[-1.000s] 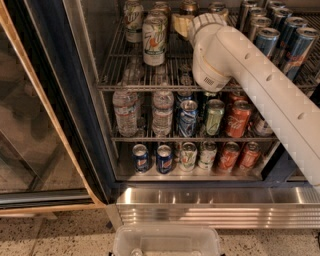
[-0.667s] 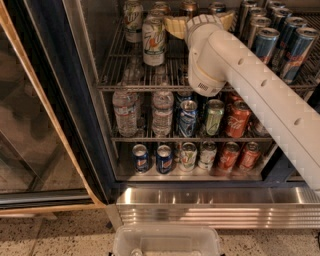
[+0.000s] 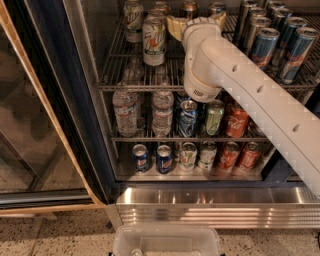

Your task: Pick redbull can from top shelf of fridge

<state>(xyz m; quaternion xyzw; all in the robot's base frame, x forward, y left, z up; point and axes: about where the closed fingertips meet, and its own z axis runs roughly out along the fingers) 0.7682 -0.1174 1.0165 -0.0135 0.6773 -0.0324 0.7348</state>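
Several redbull cans stand in rows at the right of the top shelf (image 3: pixel 145 87) of the fridge (image 3: pixel 90 125); the nearest ones are a front can (image 3: pixel 264 47) and another (image 3: pixel 299 48) to its right. My gripper (image 3: pixel 196 21) is at the top middle of the view, over the top shelf, left of the redbull rows and right of a white-and-green can (image 3: pixel 154 36). Its cream fingers (image 3: pixel 173 26) are spread apart and hold nothing. My white arm (image 3: pixel 250 95) crosses from the lower right and hides part of the shelves.
A dark bronze can (image 3: pixel 189 7) stands just behind the gripper. Water bottles (image 3: pixel 125 112), soda cans (image 3: pixel 236 120) and more cans (image 3: pixel 164 158) fill the lower shelves. The open glass door (image 3: pixel 35 125) is at left. The steel base panel (image 3: pixel 210 207) and a clear plastic bin (image 3: pixel 167 242) are below.
The arm has moved only slightly over the top shelf. The gripper now sits in the middle with both fingers showing, spread apart.
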